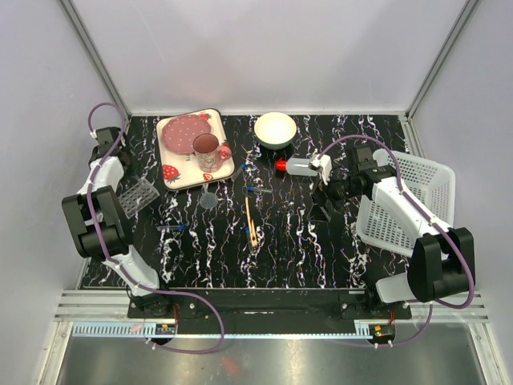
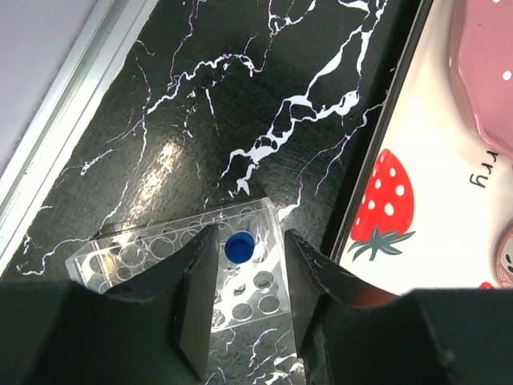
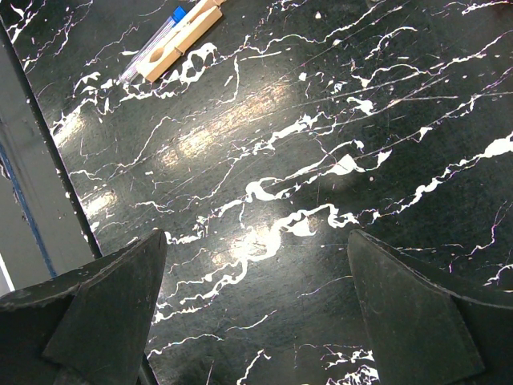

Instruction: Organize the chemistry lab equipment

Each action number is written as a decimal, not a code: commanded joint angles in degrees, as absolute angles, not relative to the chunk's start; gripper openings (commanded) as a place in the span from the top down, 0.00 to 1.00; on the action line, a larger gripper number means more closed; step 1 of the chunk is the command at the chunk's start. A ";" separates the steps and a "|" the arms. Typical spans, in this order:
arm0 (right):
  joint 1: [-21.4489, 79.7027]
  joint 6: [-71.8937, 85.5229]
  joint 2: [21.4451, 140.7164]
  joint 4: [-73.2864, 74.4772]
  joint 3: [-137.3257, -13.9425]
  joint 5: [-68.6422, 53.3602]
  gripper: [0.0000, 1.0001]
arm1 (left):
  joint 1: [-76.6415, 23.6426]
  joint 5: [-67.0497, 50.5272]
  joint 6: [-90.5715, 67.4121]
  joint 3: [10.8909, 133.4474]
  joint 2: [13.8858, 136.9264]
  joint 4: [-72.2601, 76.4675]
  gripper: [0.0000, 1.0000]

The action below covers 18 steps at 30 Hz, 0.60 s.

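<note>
Counting 1 grid rack (image 2: 144, 257), lower left, holding 1 blue-capped tube (image 2: 239, 247); 1 mug (image 1: 207, 149) on tray (image 1: 186, 175); L pincer (image 2: 250, 233), R pincer (image 3: 256, 237) both apart.

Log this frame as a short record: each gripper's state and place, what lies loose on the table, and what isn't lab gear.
left gripper: open, fingers on either side of a blue-capped tube standing in the clear grid rack
right gripper: open, empty, over bare table
loose items: red-capped bottle on its side, wooden stick, tiny clear cup, other blue-capped tubes
not lab gear: strawberry tray with pink mug, white bowl, white basket
</note>
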State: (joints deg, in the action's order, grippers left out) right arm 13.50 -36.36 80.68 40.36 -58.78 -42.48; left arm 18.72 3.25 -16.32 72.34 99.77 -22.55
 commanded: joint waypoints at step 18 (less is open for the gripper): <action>13.45 -37.97 81.12 41.04 -59.15 -41.92 0.00 | 18.98 3.08 -15.21 77.16 100.54 -24.43 0.53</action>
State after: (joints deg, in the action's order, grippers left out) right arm 13.50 -36.69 80.71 40.45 -58.78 -42.48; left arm 18.72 3.84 -15.88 73.28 98.48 -24.56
